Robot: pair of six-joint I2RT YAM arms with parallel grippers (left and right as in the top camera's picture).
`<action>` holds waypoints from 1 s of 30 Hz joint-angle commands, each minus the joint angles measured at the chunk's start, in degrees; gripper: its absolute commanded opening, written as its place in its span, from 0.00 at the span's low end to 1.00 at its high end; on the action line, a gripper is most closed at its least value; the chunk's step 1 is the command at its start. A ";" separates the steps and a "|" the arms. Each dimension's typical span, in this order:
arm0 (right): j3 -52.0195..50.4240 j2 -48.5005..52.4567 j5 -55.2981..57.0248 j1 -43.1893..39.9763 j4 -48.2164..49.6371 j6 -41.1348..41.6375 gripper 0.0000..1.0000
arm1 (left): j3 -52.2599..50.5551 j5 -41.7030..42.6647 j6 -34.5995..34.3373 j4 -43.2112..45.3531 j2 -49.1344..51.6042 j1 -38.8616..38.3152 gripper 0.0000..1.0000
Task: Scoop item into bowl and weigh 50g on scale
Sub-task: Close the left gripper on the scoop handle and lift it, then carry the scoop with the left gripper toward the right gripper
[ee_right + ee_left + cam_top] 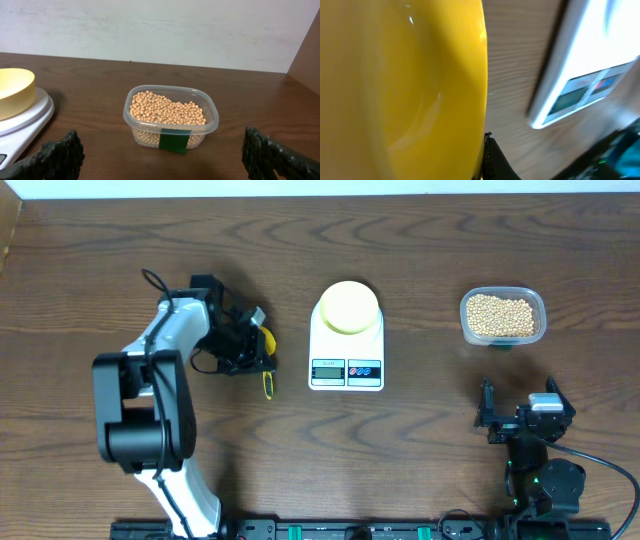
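Note:
The beige-tan beans (502, 315) fill a clear plastic tub (540, 308) at the back right; they also show in the right wrist view (167, 109). The empty pale yellow bowl (348, 307) sits on the white scale (346, 370). In the right wrist view the bowl (12, 90) and the scale (25, 120) are at the left. My left gripper (250, 340) is closed on a bright yellow scoop (266, 350) left of the scale. The scoop (400, 90) fills the left half of the left wrist view, with one black finger against it. My right gripper (520, 415) is open and empty in front of the tub.
The scoop's handle (268, 385) points toward the table's front edge. The scale's display and buttons (585, 87) face the front. A green label (175, 140) is on the tub's near wall. A pale wall stands behind the table.

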 commanded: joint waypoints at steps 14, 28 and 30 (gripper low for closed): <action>-0.09 -0.31 -0.13 -0.42 -0.26 -0.57 0.99 | 2.01 24.87 -24.81 8.33 -16.24 4.90 0.07; -0.09 -0.31 -0.15 -0.42 -0.26 -0.57 0.99 | 2.01 24.85 -38.84 22.08 -19.56 4.90 0.07; -0.09 -0.31 -0.15 -0.42 -0.26 -0.57 0.99 | 2.01 24.85 -41.57 23.96 -19.56 4.90 0.07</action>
